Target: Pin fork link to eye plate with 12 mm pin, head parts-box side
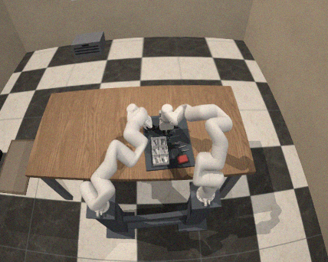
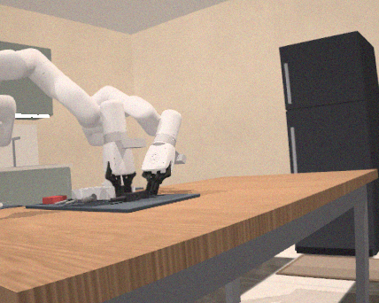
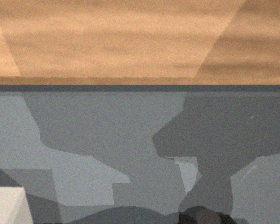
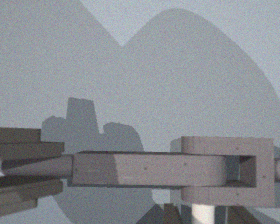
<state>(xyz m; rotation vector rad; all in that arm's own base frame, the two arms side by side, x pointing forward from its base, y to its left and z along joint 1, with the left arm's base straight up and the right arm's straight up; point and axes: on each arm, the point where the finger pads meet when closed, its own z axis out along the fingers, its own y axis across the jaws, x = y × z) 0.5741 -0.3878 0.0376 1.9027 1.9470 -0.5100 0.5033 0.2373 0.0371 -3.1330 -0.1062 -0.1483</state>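
Observation:
In the right wrist view, the fork link (image 4: 263, 172) straddles the rounded end of the long eye plate (image 4: 146, 170). The bright pin (image 4: 203, 214) stands out from the lower fork cheek; how deep it goes is hidden. My left gripper (image 4: 46, 164) (image 2: 151, 191) is shut on the narrow end of the eye plate. My right gripper (image 4: 203, 220) (image 2: 124, 190) is open, its fingers on either side of the pin and apart from it. In the left wrist view its fingers are not clearly visible. The top view hides both fingertips.
The parts box (image 1: 159, 151) (image 2: 94, 192) (image 3: 6, 205) stands on the dark mat (image 1: 185, 128) (image 2: 134, 205) (image 3: 91, 120), near both grippers. A red block (image 1: 183, 158) (image 2: 54, 199) and small loose parts lie beside it. The two arms work close together.

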